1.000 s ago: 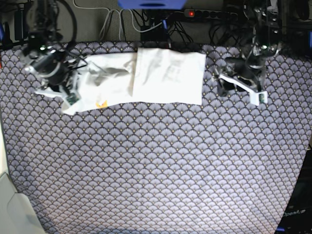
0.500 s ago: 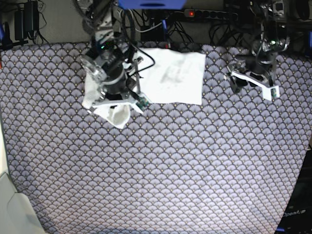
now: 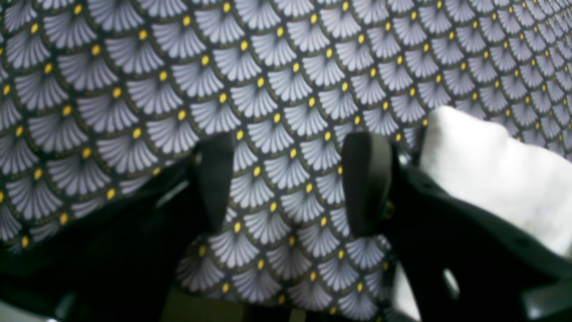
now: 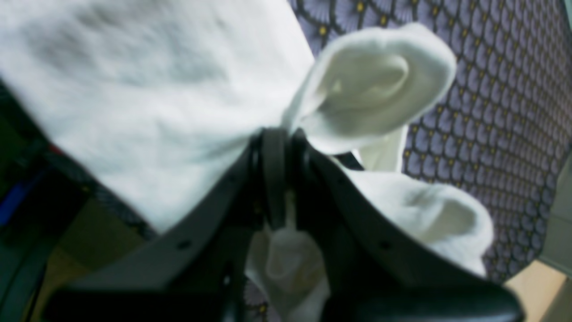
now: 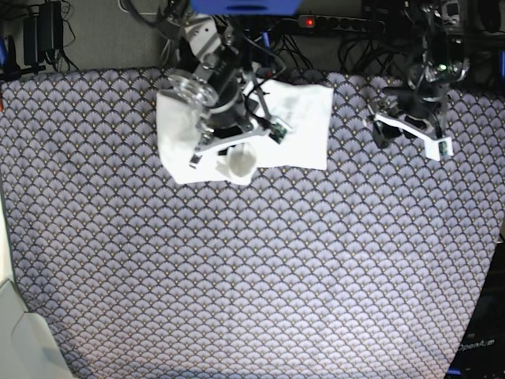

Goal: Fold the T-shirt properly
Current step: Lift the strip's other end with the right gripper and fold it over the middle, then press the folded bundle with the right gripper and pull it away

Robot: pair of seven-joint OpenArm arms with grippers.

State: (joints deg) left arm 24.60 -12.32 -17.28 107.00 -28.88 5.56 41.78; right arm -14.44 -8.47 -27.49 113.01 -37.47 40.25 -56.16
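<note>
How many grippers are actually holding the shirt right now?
1. The right gripper is clamped on the T-shirt at the table's far edge. The left gripper is open over bare patterned cloth, beside the shirt.

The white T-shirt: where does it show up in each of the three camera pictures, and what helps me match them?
Base view: the white cotton T-shirt lies at top centre, partly under the right gripper.
Right wrist view: it fills the upper left, pinched in that gripper.
Left wrist view: only a white patch at the right edge, probably the shirt.
Shared landmark: the purple fan-patterned tablecloth.
</note>
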